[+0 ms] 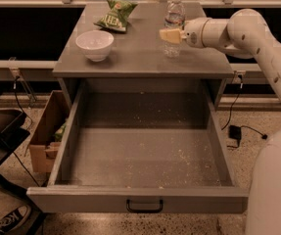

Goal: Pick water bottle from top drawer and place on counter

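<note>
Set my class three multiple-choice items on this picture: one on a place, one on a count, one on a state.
1. Where is the small clear plastic water bottle?
A. in the drawer
B. on the flat grey counter
C. on the floor

2. How many loose things rest on the counter?
A. one
B. three
C. five

3. The wide grey top drawer is:
A. shut
B. pulled open, holding only crumbs
C. open and full of bottles

Answers:
1 B: it stands upright at the counter's front right, with the gripper at its side.
2 B: the bottle, a round white bowl and a green snack bag.
3 B: its speckled floor is in full view.
</note>
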Robot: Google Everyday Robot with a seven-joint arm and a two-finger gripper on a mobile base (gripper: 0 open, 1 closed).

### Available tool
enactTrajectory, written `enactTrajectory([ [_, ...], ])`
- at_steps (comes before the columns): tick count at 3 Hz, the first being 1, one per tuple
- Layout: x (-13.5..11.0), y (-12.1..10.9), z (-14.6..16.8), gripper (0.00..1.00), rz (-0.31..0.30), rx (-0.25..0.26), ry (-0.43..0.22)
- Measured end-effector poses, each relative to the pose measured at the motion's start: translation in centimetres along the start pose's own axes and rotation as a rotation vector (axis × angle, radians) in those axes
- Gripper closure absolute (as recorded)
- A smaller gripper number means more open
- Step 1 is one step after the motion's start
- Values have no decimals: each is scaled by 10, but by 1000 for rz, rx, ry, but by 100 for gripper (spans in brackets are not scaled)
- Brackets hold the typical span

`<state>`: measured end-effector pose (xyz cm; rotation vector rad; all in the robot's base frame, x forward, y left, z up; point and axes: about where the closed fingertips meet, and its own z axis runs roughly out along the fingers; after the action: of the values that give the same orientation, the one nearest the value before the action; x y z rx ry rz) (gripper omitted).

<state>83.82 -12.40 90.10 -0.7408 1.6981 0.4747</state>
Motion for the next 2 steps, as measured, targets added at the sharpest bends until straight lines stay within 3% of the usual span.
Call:
enactTrajectory([
  [1,0,0,0,11,0,0,0],
  [2,0,0,0,0,0,0,0],
])
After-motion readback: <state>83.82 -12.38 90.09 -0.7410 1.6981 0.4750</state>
